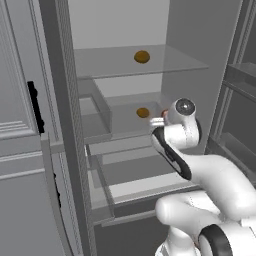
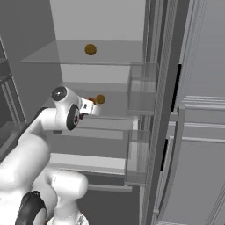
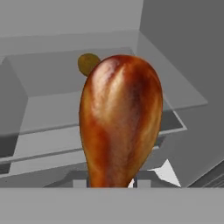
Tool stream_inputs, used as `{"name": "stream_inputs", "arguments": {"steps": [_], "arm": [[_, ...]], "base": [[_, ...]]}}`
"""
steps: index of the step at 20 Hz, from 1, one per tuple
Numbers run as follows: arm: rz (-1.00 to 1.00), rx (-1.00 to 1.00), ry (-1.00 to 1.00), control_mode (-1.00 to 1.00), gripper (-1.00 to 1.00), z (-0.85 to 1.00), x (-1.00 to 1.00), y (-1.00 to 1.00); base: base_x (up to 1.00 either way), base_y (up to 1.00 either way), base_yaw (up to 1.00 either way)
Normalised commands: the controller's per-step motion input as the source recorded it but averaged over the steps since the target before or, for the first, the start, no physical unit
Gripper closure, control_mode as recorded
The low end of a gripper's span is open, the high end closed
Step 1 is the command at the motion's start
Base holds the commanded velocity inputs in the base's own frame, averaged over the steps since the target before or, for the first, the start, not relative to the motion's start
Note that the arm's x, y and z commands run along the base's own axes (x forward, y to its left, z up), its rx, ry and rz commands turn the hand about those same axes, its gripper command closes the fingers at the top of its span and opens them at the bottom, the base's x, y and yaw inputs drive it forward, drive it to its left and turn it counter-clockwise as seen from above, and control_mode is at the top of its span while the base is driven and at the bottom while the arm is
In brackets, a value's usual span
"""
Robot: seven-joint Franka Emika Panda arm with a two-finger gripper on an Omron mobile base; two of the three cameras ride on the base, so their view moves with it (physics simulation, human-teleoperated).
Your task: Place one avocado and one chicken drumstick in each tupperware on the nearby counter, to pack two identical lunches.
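No readable text, labels, brands, numbers or signs in any view; the fridge surfaces are plain and unmarked.
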Motion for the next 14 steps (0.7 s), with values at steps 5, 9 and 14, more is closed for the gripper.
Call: {"name": "stream_inputs", "arguments": {"steps": [5,9,14], "arm": [[0.03,0.0,0.01,-1.0,1.0,0.0,-1.0,0.13],[0.02,0.0,0.0,-1.0,1.0,0.03,-1.0,0.0],[0.01,0.0,0.0,1.0,1.0,0.02,-0.4,0.0]], "base": [[0.0,0.0,0.0],[0.0,0.0,0.0],[-0.6,0.06,0.02]]}}
